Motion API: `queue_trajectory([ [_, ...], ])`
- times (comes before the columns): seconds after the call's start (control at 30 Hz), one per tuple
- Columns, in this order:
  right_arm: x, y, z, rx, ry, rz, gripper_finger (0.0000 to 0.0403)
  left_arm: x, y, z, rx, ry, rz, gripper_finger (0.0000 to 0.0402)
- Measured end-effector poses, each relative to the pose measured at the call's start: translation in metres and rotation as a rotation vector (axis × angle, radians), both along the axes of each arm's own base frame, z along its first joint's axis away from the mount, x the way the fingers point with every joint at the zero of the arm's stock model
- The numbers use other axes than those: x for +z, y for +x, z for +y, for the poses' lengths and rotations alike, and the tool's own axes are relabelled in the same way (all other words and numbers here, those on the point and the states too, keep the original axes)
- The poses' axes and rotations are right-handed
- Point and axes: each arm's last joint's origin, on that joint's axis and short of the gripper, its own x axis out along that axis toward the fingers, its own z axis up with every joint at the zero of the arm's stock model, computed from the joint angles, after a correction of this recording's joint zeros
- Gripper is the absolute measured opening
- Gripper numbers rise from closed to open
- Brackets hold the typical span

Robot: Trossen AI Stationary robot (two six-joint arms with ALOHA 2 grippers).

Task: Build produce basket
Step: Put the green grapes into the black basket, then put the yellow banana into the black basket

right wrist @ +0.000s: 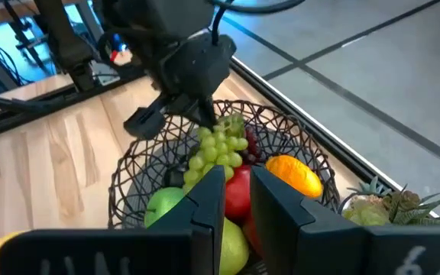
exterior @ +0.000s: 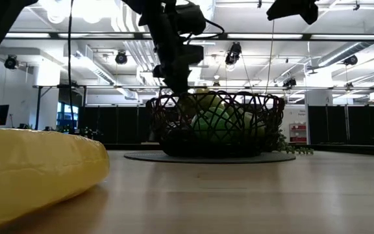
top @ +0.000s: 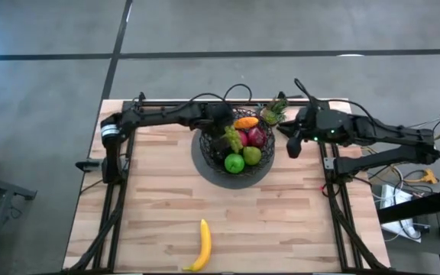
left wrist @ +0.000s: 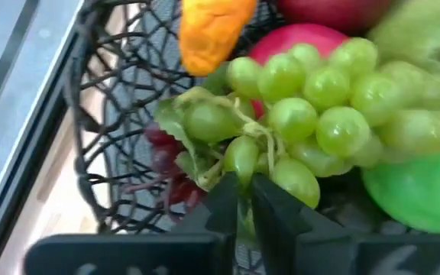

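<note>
**Over basket: left gripper clamped on green grapes**

Over the basket (top: 234, 156), far-centre of table (top: 281, 221), left gripper (top: 228, 131) pinches the stem end of the green grapes (left wrist: 304, 114); jaws together on the stem, bunch hangs above the other fruit, long axis running away from the fingers toward basket centre

Basket sits on grey mat (top: 201, 164). Inside: green apple (top: 234, 163), a paler green fruit (top: 252, 156) beside it, red apple (top: 257, 137), orange piece (top: 245, 122) at far rim, purple grapes (left wrist: 163, 156) low against the wire wall

Banana (top: 200, 246) alone on near table edge, well apart from basket, long axis near-to-far with slight curve, resting flat

Small pineapple (top: 273, 113) just outside basket on far right, between basket and right gripper (top: 291, 145). Right gripper hovers beside basket's right rim, jaws slightly apart, nothing held
</note>
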Motion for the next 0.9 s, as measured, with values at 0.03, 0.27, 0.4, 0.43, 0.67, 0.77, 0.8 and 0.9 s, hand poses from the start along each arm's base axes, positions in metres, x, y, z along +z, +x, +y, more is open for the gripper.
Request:
queue_trajectory([
  [0.03,-0.001,0.002,0.000,0.000,0.001,0.006,0.0052,0.000,-0.001,0.002,0.007,0.000,0.000,0.0027],
  [0.27,-0.009,0.013,-0.001,0.005,0.008,0.052,0.0052,0.016,-0.014,0.019,0.073,0.008,-0.039,0.0138],
  [0.4,-0.014,0.021,0.000,0.029,0.035,0.075,0.0052,0.034,-0.030,0.015,0.105,-0.003,-0.053,0.0186],
  [0.43,-0.015,0.023,0.000,0.036,0.047,0.082,0.0052,0.040,-0.034,0.013,0.123,-0.008,-0.072,0.0192],
  [0.67,-0.036,0.046,0.001,0.111,0.112,0.181,0.0052,0.081,-0.060,-0.022,0.151,-0.045,-0.171,0.0200],
  [0.77,-0.050,0.060,0.002,0.155,0.152,0.244,0.0052,0.094,-0.069,-0.043,0.152,-0.065,-0.211,0.0200],
  [0.8,-0.054,0.065,0.003,0.176,0.171,0.265,0.0052,0.097,-0.072,-0.051,0.156,-0.063,-0.213,0.0200],
  [0.9,-0.069,0.078,0.004,0.240,0.233,0.317,0.0052,0.101,-0.081,-0.076,0.162,-0.049,-0.195,0.0200],
])
